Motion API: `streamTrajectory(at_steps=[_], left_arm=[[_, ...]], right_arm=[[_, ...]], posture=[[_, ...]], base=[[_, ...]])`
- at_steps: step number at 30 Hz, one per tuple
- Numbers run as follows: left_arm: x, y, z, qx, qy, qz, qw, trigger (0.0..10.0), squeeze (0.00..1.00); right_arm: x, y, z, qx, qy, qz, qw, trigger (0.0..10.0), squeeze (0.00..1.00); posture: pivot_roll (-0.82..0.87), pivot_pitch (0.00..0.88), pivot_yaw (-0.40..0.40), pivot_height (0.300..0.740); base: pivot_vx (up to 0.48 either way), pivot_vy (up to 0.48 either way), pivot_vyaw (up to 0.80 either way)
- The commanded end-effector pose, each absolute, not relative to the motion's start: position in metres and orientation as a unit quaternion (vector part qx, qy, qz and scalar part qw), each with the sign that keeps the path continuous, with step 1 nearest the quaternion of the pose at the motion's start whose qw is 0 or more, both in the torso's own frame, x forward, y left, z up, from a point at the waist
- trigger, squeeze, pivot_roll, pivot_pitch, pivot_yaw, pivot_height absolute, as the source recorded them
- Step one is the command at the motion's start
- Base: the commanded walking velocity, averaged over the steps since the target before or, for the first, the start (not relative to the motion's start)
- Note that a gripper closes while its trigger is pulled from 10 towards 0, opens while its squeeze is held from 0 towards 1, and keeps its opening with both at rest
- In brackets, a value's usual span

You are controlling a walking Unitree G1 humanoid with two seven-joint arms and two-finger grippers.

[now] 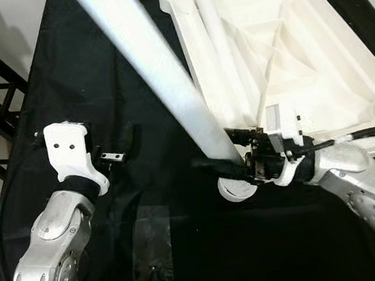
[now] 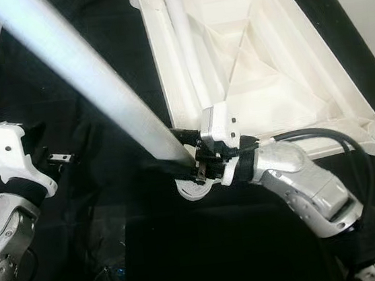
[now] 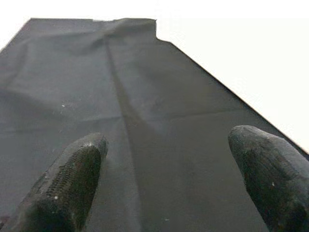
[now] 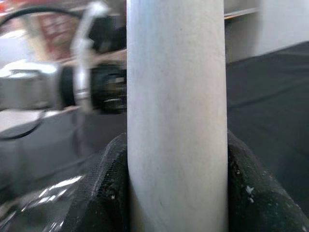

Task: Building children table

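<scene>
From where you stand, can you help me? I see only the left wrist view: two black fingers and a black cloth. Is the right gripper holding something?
Observer: Yes. The right gripper is shut on a white table leg, near the leg's lower end.
Operator: Where does this leg stand?
Observer: Its lower end meets a white corner socket of the upturned tabletop, and the leg leans up toward the robot's left.
Operator: Is another leg already there?
Observer: A second white leg lies along the inside of the tabletop, reaching its far rim.
Operator: And my left gripper?
Observer: The left gripper is open above the black cloth, to the left of the leg and apart from it.
</scene>
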State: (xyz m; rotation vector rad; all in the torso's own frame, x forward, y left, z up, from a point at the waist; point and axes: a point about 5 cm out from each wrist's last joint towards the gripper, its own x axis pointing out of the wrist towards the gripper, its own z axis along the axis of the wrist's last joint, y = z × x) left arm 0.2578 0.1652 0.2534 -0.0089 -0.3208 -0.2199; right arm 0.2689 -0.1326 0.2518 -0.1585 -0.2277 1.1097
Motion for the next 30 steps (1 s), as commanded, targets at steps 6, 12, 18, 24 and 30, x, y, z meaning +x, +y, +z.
streamTrajectory(at_steps=[6, 12, 18, 24, 30], left_arm=[[0.260, 0.167, 0.249, 0.002, -0.152, -0.114, 0.982, 10.0, 0.00], [0.263, 0.169, 0.253, 0.003, -0.160, -0.114, 0.981, 10.0, 0.00], [0.270, 0.177, 0.273, -0.023, -0.188, -0.127, 0.974, 10.0, 0.00], [0.272, 0.177, 0.284, -0.051, -0.201, -0.161, 0.965, 10.0, 0.00], [0.269, 0.164, 0.311, -0.142, -0.231, -0.291, 0.918, 10.0, 0.44]], right_arm=[[0.275, -0.149, 0.222, -0.054, -0.027, 0.470, 0.881, 10.0, 0.00], [0.278, -0.151, 0.253, 0.001, -0.090, 0.468, 0.879, 10.0, 0.00], [0.280, -0.154, 0.284, 0.051, -0.162, 0.483, 0.859, 10.0, 0.00], [0.282, -0.157, 0.292, 0.055, -0.179, 0.483, 0.855, 10.0, 0.00], [0.285, -0.155, 0.300, 0.034, -0.195, 0.494, 0.846, 10.0, 0.00]], posture=[[0.01, 0.354, 0.013, 0.740], [0.02, 0.333, 0.011, 0.740], [0.03, 0.298, 0.012, 0.740], [0.03, 0.274, 0.019, 0.740], [0.03, 0.249, 0.017, 0.740]], base=[[0.000, 0.000, 0.00], [0.000, 0.000, 0.00], [0.000, 0.000, 0.00], [0.000, 0.000, 0.00], [0.000, 0.000, 0.00]])
